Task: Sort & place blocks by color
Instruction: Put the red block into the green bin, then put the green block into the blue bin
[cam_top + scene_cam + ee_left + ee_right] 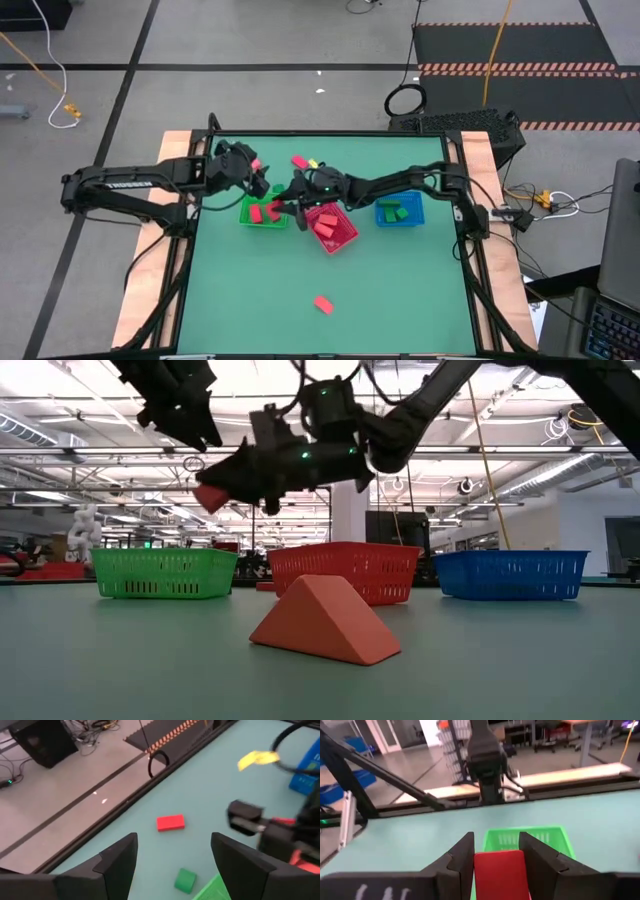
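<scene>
My right gripper (283, 207) hangs above the table between the green basket (262, 215) and the red basket (335, 230), shut on a red block (499, 870). In its wrist view the green basket (527, 840) lies just ahead. My left gripper (174, 839) is open and empty, raised over the table's far side behind the green basket. Below it lie a red bar (170, 822) and a green cube (185, 880), both flat on the table. A salmon-pink wedge (325, 622) rests near the table's near edge. My right gripper pinches the red block (492, 862) between its two fingers, one on each of its opposite sides. The block is lifted clear of the table and sticks out past the fingertips (212, 496). The fingers slant down toward the table's left.
A blue basket (400, 212) with green blocks inside stands to the right of the red one. The green basket holds a red block (256, 213). The red basket holds red blocks. The two arms come close together over the baskets. A wide stretch of table lies toward the near edge.
</scene>
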Available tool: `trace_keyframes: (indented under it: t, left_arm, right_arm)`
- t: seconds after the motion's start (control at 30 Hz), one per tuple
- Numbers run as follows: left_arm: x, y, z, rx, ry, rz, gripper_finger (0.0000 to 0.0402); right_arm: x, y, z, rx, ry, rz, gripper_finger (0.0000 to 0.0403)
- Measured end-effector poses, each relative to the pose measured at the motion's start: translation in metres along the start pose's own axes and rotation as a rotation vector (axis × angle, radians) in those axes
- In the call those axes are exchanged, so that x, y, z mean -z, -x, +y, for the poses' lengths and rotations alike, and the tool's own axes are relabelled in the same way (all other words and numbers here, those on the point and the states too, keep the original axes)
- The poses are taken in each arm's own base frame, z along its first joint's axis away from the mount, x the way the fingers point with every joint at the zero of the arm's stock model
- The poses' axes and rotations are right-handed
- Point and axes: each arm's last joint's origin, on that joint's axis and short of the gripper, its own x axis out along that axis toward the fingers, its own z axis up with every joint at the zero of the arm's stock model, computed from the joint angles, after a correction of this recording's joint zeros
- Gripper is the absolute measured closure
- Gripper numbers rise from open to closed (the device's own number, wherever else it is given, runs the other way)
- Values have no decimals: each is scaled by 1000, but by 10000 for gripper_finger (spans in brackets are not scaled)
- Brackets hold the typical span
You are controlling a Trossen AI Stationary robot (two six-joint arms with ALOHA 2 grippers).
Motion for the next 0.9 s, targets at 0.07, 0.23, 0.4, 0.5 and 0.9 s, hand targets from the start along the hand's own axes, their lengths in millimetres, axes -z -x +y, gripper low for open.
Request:
trace_keyframes:
  t: [0.07, 0.23, 0.4, 0.5, 0.9]
  left_arm:
    - [1, -1, -3, 4, -12, 8, 147]
    - [3, -2, -4, 4, -32, 24, 147]
    - [3, -3, -4, 3, -29, 28, 147]
    - [6, -5, -5, 2, -27, 27, 147]
    - [23, -26, 4, -60, 17, 48, 147]
  right_arm:
    - [3, -5, -2, 2, -2, 10, 283]
    - [14, -8, -8, 14, -9, 27, 283]
    - [14, -8, -14, 85, 3, 7, 247]
    - [13, -8, -15, 133, 11, -8, 181]
    - [9, -5, -17, 155, 12, -8, 79]
